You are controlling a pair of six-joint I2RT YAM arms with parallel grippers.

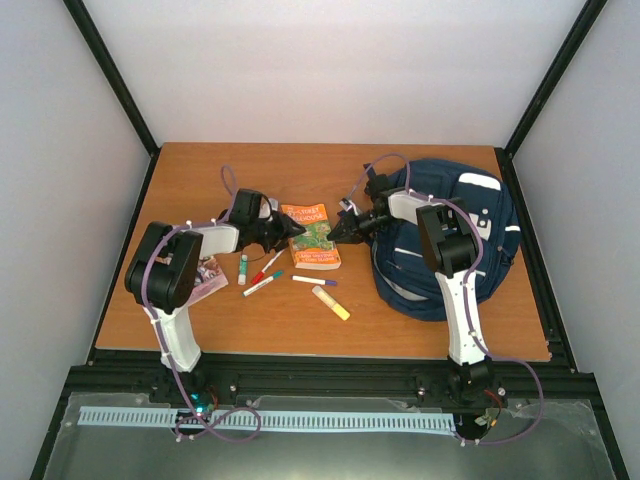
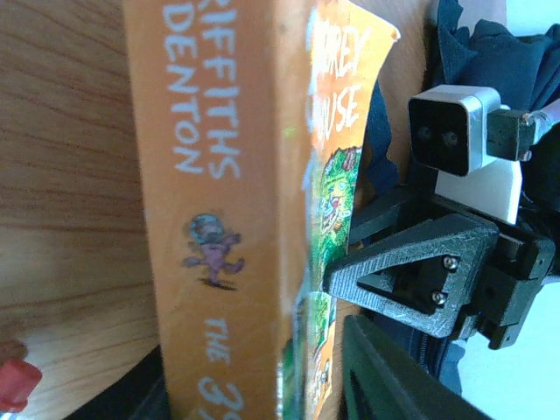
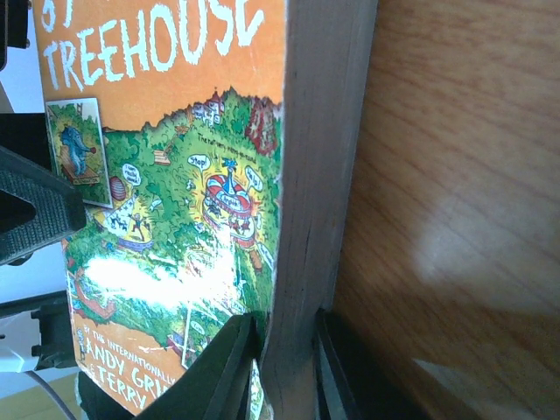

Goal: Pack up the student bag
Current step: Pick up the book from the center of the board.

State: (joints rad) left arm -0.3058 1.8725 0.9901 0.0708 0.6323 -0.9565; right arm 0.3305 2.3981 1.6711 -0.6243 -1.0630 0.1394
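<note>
Student bag [image 1: 495, 250] sits at the right end of the table [image 1: 200, 180], and your right arm reaches across it. Orange book [image 1: 312, 238] is mid-table, just left of the bag and outside it.

Your right gripper [image 1: 338, 230] is clamped on the book's page edge. In the right wrist view, one finger is on the cover side and the other on the far side, both tight against it.

Your left gripper [image 1: 283, 228] is at the spine side with a finger on either side of the book. You can't tell from the left wrist view whether they're pressing or just near it.

Four pens [image 1: 266, 266] and a yellow stick [image 1: 331, 302] lie loose in front of the book. A small booklet [image 1: 208, 277] is under your left arm, well apart from the bag.
</note>
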